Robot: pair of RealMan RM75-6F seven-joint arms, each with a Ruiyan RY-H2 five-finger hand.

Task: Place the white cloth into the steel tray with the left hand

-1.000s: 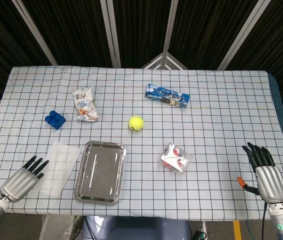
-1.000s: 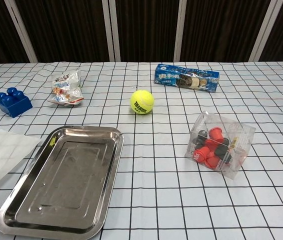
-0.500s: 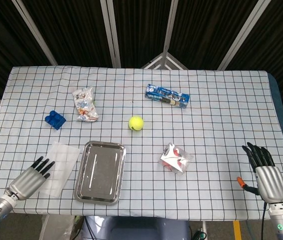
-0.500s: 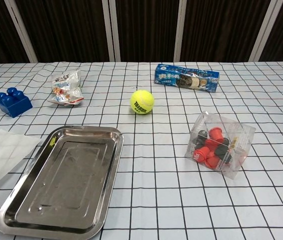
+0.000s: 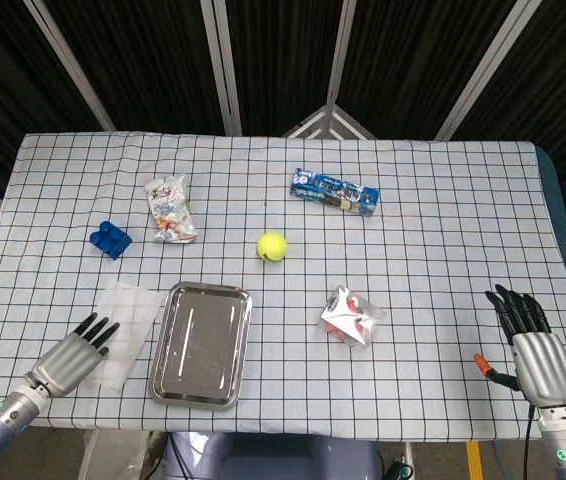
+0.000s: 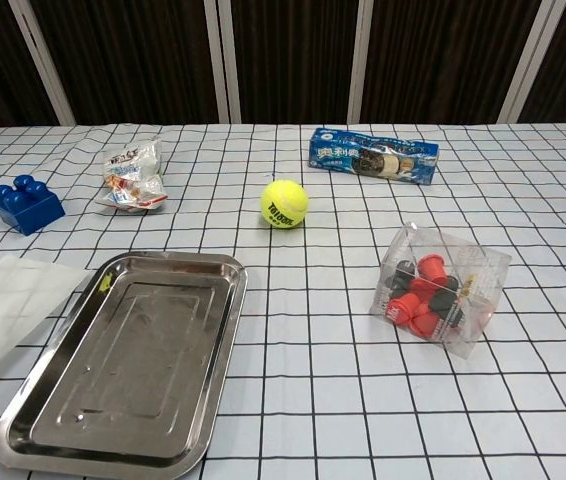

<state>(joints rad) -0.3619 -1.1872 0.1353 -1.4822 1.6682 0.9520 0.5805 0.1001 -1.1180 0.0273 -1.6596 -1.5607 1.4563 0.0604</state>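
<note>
My left hand [image 5: 76, 354], fingers spread and holding nothing, lies on the near end of the white cloth [image 5: 123, 320], a thin, flat, translucent rectangle spread on the checked surface [image 5: 433, 230] just left of the steel tray [image 5: 202, 344].

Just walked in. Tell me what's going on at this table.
The left hand lies with fingers spread over the near end of the white cloth, which lies flat beside the empty steel tray. Nothing is lifted yet. The right hand rests open at the table's far right, holding nothing.
</note>
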